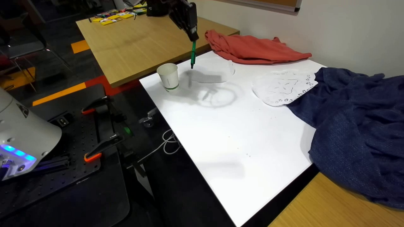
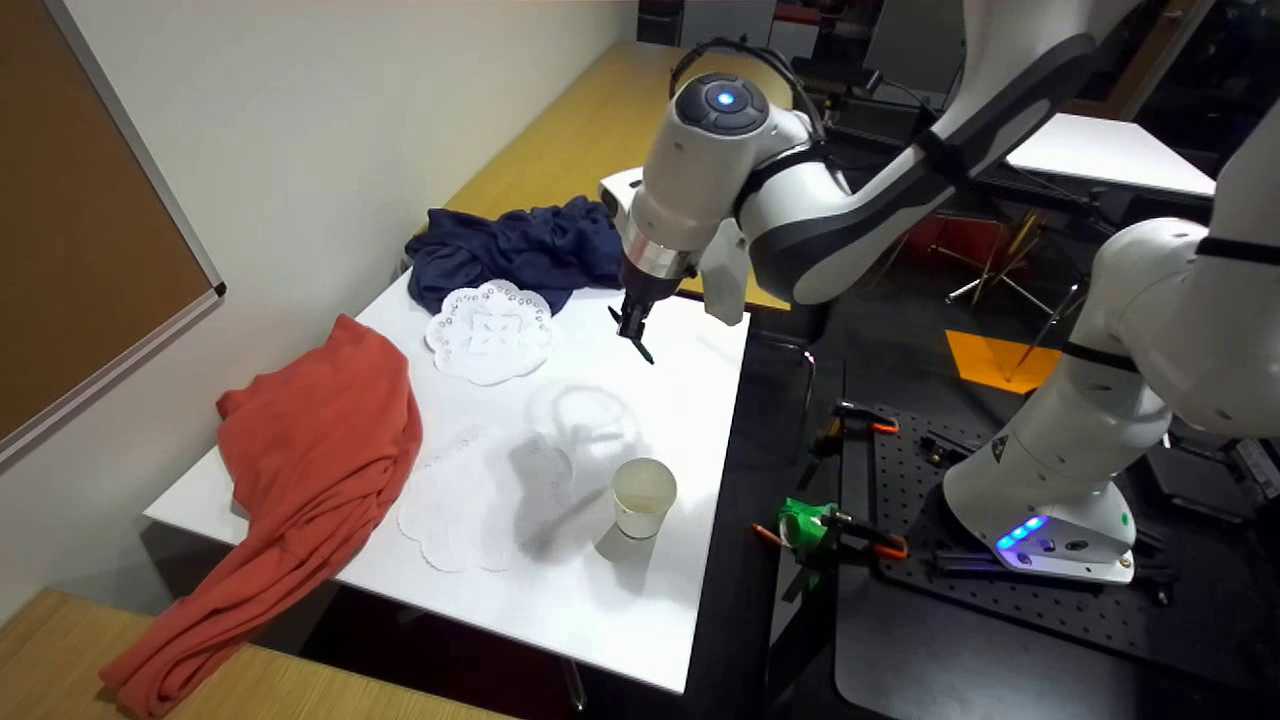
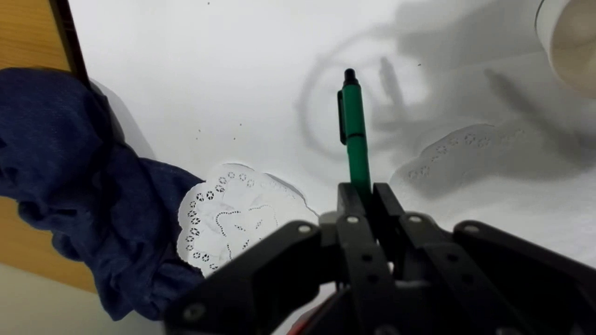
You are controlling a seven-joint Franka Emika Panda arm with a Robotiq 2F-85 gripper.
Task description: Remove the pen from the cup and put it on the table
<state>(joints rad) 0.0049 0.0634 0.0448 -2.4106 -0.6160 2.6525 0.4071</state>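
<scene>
My gripper (image 3: 367, 191) is shut on the green pen (image 3: 355, 116). The pen sticks out past the fingertips with its black end away from them. In both exterior views the gripper (image 1: 193, 35) (image 2: 630, 322) holds the pen (image 1: 193, 54) (image 2: 642, 350) in the air above the white table (image 1: 240, 132) (image 2: 690, 400) (image 3: 186, 56). The white cup (image 1: 169, 76) (image 2: 643, 498) stands upright near the table's edge, apart from the pen. In the wrist view the cup (image 3: 568, 51) is partly cut off at the upper right. The pen's other end is partly hidden by the fingers.
A white lace doily (image 1: 281, 86) (image 2: 490, 330) lies beside a dark blue cloth (image 1: 356, 126) (image 2: 520, 250). Another doily (image 1: 214, 74) (image 2: 480, 510) lies closer to the cup. A red cloth (image 1: 255, 50) (image 2: 320, 440) lies along the wall side. Wooden tables (image 1: 135, 41) adjoin the white one.
</scene>
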